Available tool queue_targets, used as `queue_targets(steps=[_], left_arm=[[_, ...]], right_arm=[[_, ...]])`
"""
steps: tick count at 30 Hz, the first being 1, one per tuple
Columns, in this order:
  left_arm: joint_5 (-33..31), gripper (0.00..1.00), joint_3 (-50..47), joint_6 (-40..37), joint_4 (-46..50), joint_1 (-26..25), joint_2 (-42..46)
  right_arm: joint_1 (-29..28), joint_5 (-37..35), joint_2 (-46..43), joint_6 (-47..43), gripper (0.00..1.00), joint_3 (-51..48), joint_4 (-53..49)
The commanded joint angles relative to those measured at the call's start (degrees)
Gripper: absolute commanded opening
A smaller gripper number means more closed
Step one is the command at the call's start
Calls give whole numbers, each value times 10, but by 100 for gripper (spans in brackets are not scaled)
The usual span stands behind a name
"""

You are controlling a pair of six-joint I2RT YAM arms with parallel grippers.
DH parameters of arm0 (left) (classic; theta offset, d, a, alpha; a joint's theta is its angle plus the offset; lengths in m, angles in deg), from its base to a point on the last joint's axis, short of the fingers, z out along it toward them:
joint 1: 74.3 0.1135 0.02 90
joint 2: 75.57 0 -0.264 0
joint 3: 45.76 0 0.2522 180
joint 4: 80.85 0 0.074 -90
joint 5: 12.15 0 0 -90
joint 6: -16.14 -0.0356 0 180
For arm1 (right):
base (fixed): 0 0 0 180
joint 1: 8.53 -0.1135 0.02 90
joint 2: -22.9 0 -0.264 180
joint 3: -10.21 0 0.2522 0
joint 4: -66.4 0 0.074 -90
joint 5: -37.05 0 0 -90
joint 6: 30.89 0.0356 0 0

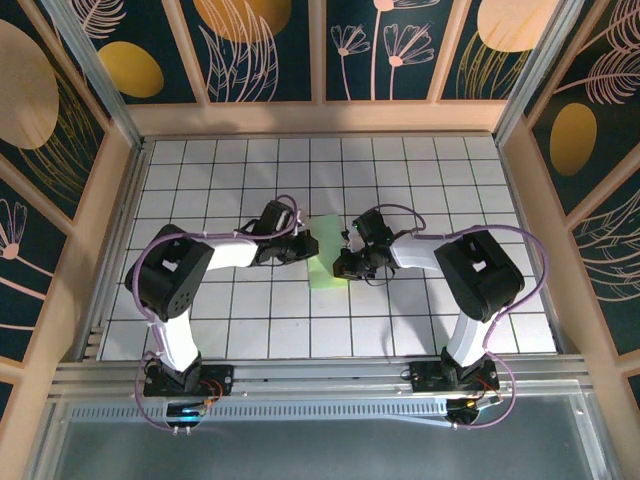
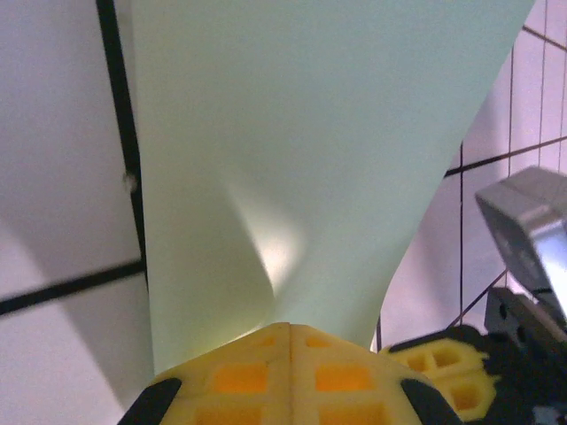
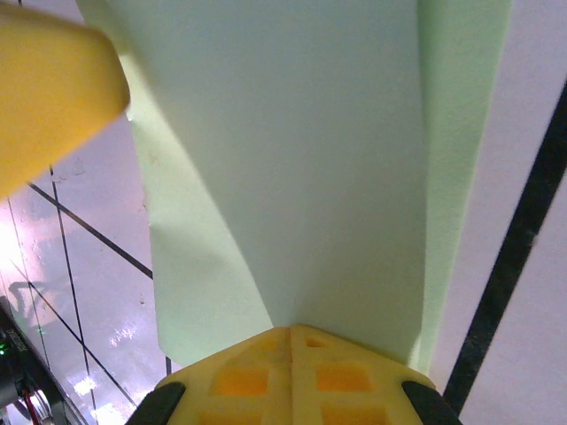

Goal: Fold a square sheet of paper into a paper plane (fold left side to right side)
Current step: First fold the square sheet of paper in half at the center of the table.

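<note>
Here we see the left hand (image 2: 291, 331) and right hand (image 3: 290, 333) each shut, with closed fingertips against the paper (image 1: 326, 268).

Legible markings: none.
No text, label, brand, number or sign can be read in any view. The patterned surfaces carry decoration only: the dark teal wall panels (image 1: 265, 70) bear line-drawn flowers, feathery leaves and ochre ovals, and the white bench (image 1: 420, 170) bears a plain black grid.
</note>
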Motion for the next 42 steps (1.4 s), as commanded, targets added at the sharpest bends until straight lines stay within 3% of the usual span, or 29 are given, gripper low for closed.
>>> queue_targets(steps=[1,22,30,42], left_arm=[[22,6,21,-23,-3,7,-24],[-36,6,55,-55,11,39,-75],[-38,6,60,-45,-8,76,-94],[-40,6,157,-59,40,112,-163]], right_arm=[[-4,-72,39,-16,0,-13,-53],[1,-107,44,-29,0,-21,-71],[4,-107,46,-31,0,-27,-68],[7,-103,46,-30,0,-33,-61]])
